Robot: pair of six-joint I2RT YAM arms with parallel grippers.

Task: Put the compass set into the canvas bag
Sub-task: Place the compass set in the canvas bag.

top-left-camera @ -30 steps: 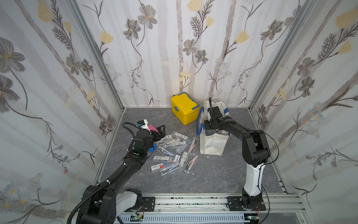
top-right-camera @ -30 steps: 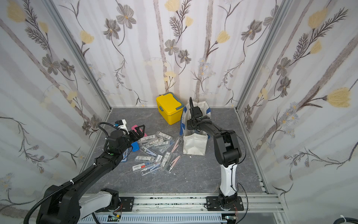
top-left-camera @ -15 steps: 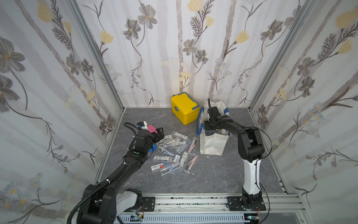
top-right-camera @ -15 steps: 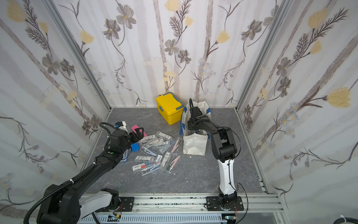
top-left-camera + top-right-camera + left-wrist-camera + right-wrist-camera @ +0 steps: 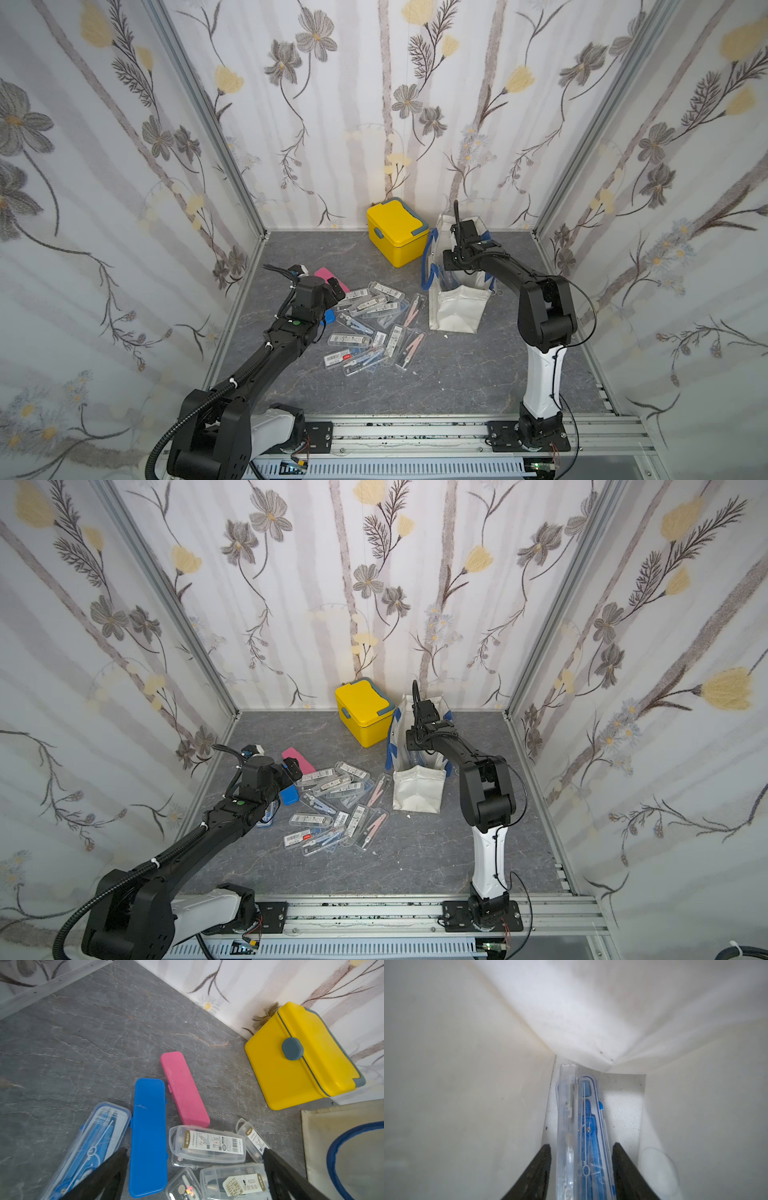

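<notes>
In both top views the canvas bag (image 5: pixel 457 307) (image 5: pixel 417 791) stands upright on the grey tabletop (image 5: pixel 457 374), right of centre in the frame, just right of the yellow box (image 5: pixel 397 235) at the back wall. The bag's blue strap handles (image 5: pixel 428 266) hang over its sides. The right arm reaches down into the bag's open mouth, so its tip is hidden from above.

The right wrist view looks down inside the bag. The compass set (image 5: pixel 587 1126), a clear case with a blue compass in it, lies lengthwise in the bag, its far end on the bag's floor. The right end effector (image 5: pixel 581 1147) has its jaws apart, one on each side of the case, with a thin gap showing on both sides.

The left end effector (image 5: pixel 332 286) hovers over the left edge of the scattered clear cases (image 5: pixel 374 324) at mid frame. Its jaws are spread wide and hold nothing. In the left wrist view a pink case (image 5: pixel 184 1088) and a blue case (image 5: pixel 148 1136) lie side by side on the tabletop, with clear cases beside them.
</notes>
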